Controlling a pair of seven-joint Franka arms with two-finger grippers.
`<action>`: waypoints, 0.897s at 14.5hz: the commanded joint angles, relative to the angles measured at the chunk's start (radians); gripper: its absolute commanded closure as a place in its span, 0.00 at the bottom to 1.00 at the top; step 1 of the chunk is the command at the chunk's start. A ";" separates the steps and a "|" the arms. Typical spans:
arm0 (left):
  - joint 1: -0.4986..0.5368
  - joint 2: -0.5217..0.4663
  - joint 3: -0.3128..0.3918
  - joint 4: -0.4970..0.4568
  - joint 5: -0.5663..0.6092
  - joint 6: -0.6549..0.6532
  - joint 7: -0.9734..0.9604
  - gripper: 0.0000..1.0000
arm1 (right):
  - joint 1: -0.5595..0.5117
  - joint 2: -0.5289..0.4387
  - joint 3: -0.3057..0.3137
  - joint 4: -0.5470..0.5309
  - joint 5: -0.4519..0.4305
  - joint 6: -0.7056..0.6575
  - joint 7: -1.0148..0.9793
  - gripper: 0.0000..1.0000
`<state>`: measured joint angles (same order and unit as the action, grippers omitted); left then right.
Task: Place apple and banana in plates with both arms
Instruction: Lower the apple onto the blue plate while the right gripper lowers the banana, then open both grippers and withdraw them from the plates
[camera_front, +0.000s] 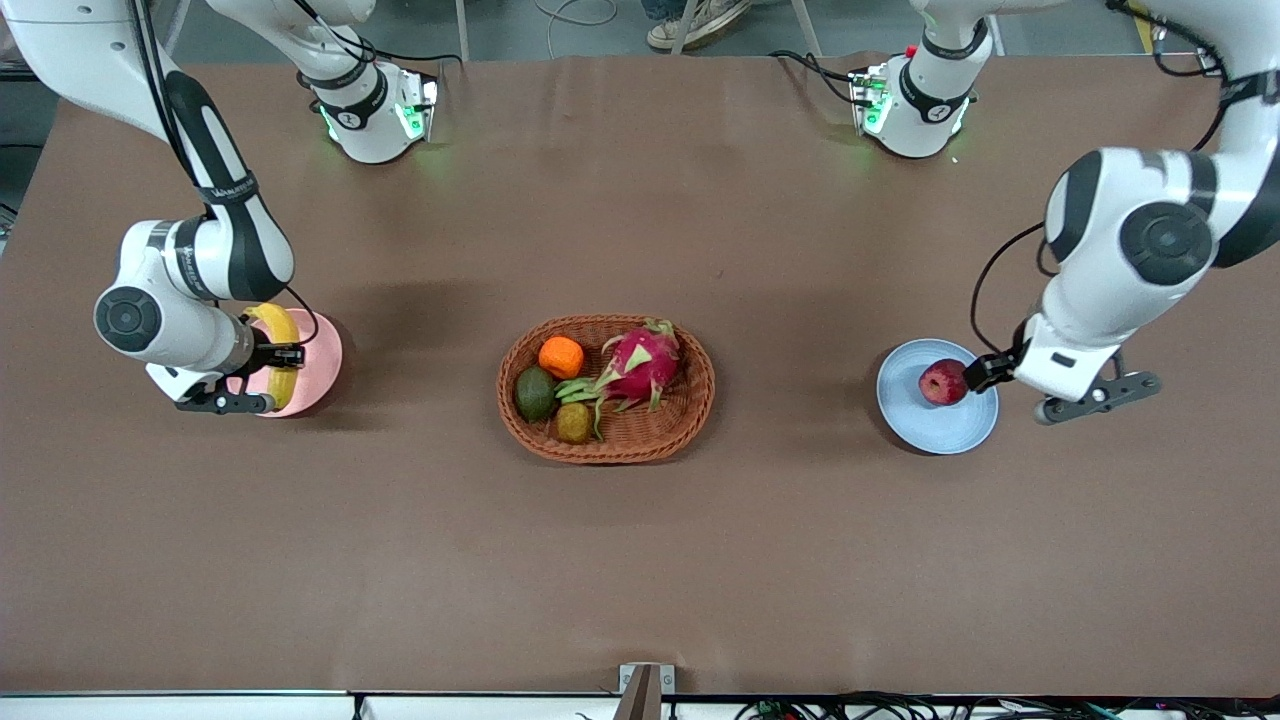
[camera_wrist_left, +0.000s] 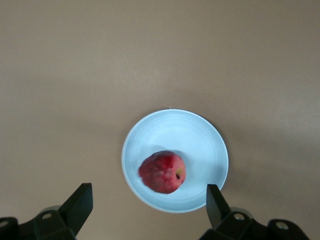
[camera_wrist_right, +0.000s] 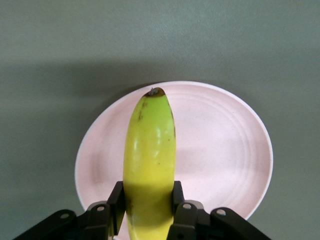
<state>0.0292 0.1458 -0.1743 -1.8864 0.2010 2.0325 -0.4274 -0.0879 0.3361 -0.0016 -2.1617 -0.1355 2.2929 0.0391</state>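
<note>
Nearest the front cam sat the wicker basket (camera_front: 606, 402), mid-desk (camera_front: 640, 560), w/ a dragon fruit (camera_front: 641, 364), an orange (camera_front: 560, 357), an avocado (camera_front: 535, 393) & a small brownish fruit (camera_front: 573, 422) in it. Toward the left arm's end lay the blue plate (camera_front: 936, 412), the apple (camera_front: 942, 382) resting on it, off-centre. Left end effector (camera_wrist_left: 150, 205) hung over that plate, fingers (camera_wrist_left: 80, 202) spread wide either side of the apple, gripping nothing. Toward the right arm's end was the pink plate (camera_front: 318, 362). Right end effector (camera_wrist_right: 149, 207) was over it, fingers (camera_wrist_right: 117, 200) opening around the banana (camera_wrist_right: 150, 170) near one end, the dark tip reaching out over the plate. Whether the banana touched the plate: can't tell.
</note>
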 joint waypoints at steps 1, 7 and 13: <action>0.011 -0.035 -0.008 0.123 -0.011 -0.157 0.119 0.00 | -0.047 0.018 0.011 -0.021 -0.021 0.043 0.005 0.34; 0.029 -0.130 -0.001 0.288 -0.103 -0.403 0.306 0.00 | -0.047 -0.074 0.017 0.072 -0.010 -0.100 0.022 0.00; -0.043 -0.218 0.088 0.279 -0.150 -0.511 0.407 0.00 | -0.015 -0.183 0.025 0.446 0.030 -0.467 0.030 0.00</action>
<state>0.0338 -0.0429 -0.1407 -1.5979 0.0764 1.5601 -0.0508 -0.1192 0.1642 0.0180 -1.8379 -0.1267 1.9465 0.0497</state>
